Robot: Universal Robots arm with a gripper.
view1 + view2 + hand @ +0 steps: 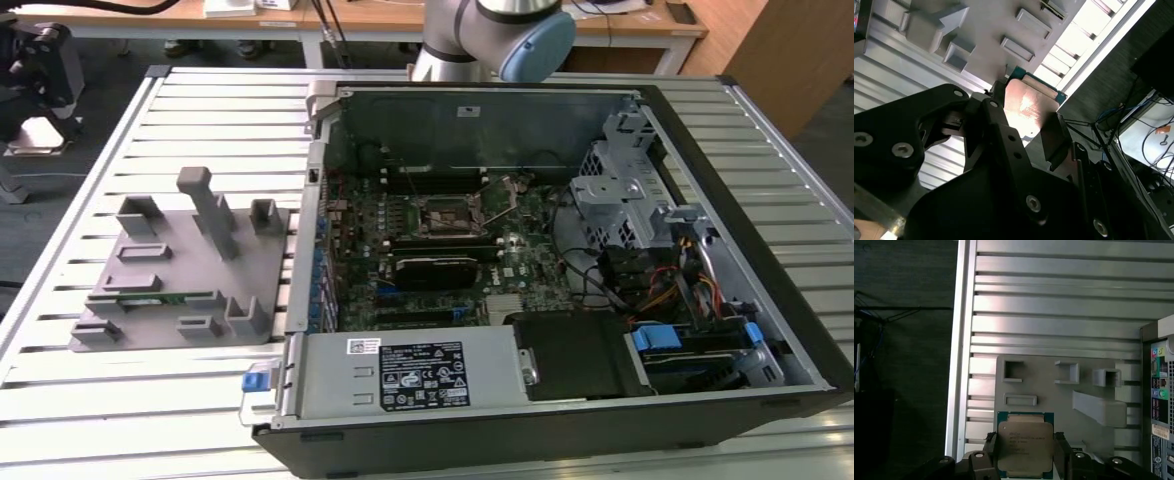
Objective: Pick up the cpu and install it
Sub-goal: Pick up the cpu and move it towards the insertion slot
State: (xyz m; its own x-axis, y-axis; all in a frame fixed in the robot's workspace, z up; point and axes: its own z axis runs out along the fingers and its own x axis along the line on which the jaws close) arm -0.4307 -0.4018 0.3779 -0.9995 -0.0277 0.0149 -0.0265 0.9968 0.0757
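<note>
Silver-grey metal catches the light on the cpu [1025, 437], which is in the gripper [1025, 455]. In both wrist views the jaws are closed in on two opposite edges of the chip, with one black finger [991, 449] at each side and nothing else between them. Holding it by the rim keeps the lid and the underside untouched, which I judge to be the reason for this hold. In the second wrist view the cpu [1028, 106] sits flat across the gripper [1026, 122], its green border showing past the lid.

The chip hangs off to the side of the grey fixture plate [1054, 390]; it looks large against the plate's moulded pockets [1013, 371], so I judge it lifted clear of the plate and not resting on it. The plate lies on the slatted aluminium table [1064, 300].

In the exterior view the fixture plate [260, 300] is on the exterior view's left, just beside the open computer case [747, 330]; a green memory stick [150, 297] lies in one of its slots. The arm [497, 35] rises at the far edge. The square socket [447, 212] near the middle of the motherboard looks unfilled, so the pick-up appears done and the installing not yet.
</note>
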